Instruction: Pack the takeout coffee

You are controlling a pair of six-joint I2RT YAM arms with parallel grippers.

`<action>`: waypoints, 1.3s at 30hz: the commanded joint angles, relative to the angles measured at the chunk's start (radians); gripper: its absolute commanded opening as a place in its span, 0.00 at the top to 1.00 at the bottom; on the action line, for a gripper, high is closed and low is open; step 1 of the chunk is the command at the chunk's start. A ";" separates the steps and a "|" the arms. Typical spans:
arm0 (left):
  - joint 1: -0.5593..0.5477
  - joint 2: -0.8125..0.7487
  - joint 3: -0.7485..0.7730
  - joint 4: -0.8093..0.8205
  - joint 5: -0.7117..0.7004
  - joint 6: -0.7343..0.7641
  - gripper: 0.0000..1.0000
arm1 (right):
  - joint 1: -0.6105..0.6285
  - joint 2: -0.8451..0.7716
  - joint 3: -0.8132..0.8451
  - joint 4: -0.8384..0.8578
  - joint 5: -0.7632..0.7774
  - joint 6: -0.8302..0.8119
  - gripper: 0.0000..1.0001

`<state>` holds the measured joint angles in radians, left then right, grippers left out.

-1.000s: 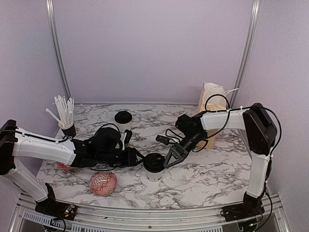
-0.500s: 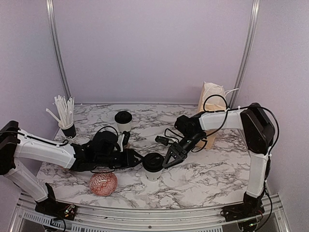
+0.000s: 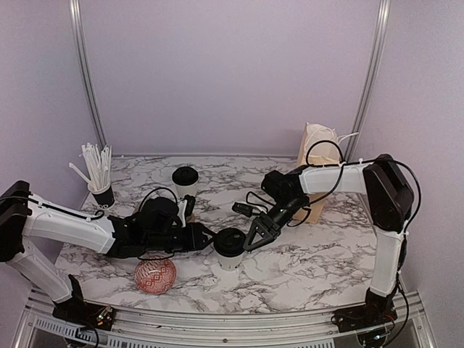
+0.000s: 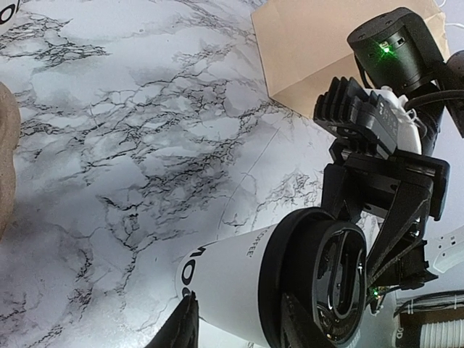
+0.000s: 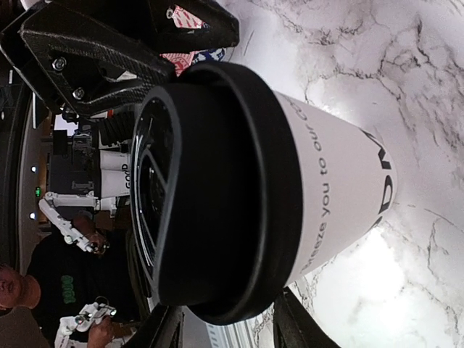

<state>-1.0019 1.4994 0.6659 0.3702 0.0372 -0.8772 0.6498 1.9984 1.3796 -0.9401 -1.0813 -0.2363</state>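
A white "GOOD" cup with a black lid stands at the middle front of the table; it also shows in the left wrist view and the right wrist view. My left gripper is turned on its side against the cup's left wall, fingers apart and nothing between them. My right gripper is at the lid's right rim, fingers apart and straddling the lid's height. A second lidded cup stands behind the left arm. A tan edge may be the carrier.
A tall tan paper bag stands at the back right, behind the right arm. A red-and-white patterned bowl lies at the front left. A dark cup of white straws stands at the far left.
My left arm has shifted slightly and my right gripper has edged a little left toward the lid. The cup has stayed where it was.
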 commanded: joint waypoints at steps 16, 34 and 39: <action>-0.040 -0.184 0.334 -0.552 -0.225 0.467 0.01 | -0.045 -0.240 0.165 -0.120 0.187 -0.245 0.48; -0.015 -0.201 0.706 -0.404 -0.963 1.164 0.01 | -0.100 -0.568 0.163 0.171 0.291 -0.359 0.01; 0.030 -0.219 0.505 -0.142 -0.936 1.193 0.01 | -0.005 -0.481 0.175 0.138 0.373 -0.462 0.02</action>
<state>-1.0073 1.2812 1.2877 0.0330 -0.8085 0.2386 0.5713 1.4384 1.5505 -0.8089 -0.7845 -0.6014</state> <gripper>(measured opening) 0.989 0.986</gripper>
